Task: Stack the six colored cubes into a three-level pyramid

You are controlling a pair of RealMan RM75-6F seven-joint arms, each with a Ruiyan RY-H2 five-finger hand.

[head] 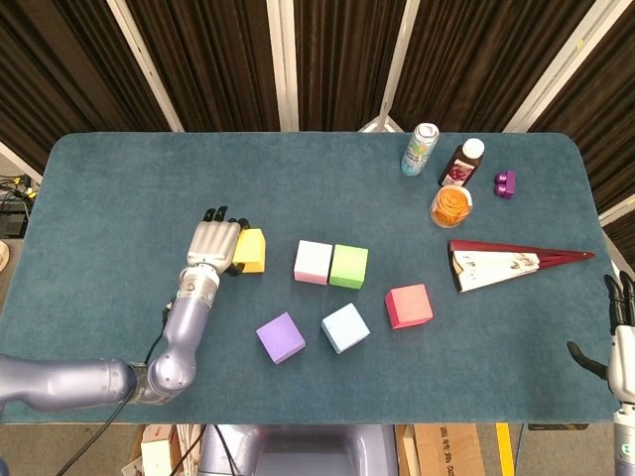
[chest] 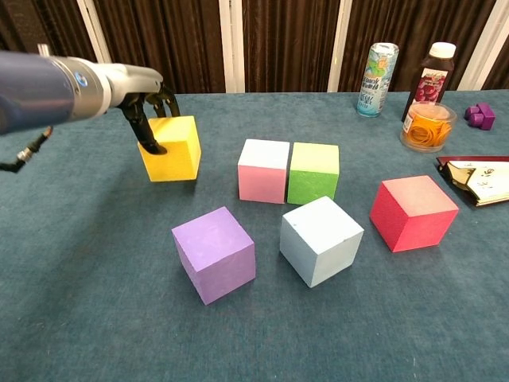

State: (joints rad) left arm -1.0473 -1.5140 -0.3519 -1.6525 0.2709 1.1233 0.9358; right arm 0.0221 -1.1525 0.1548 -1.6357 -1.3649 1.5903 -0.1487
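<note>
- Right now my left hand (chest: 147,103) is pinching the yellow cube (chest: 171,149) from its far-left side, fingers curling over the top edge and thumb pressing on the near face; the cube is tilting slightly and appears to be lifting clear of the surface (head: 119,198).
- I am judging that the grip is sitting high and to one side, so I should be keeping the pinch firm and the wrist level, otherwise the cube could be swinging or slipping out as I carry it.
- Just to the right, the pink cube (chest: 263,170) and the green cube (chest: 313,172) are standing touching, side by side, which looks like the start of the bottom row.
- I am aiming to bring the yellow cube in beside the pink one, flush and square, lowering it straight down rather than sliding it, so I am not nudging that pair apart.
- Nearer to me, the purple cube (chest: 214,253), the light blue cube (chest: 321,239) and the red cube (chest: 413,212) are lying apart, waiting for later levels.
- My right hand (head: 620,332) is hanging off the right edge of the surface, fingers spread and holding nothing.
</note>
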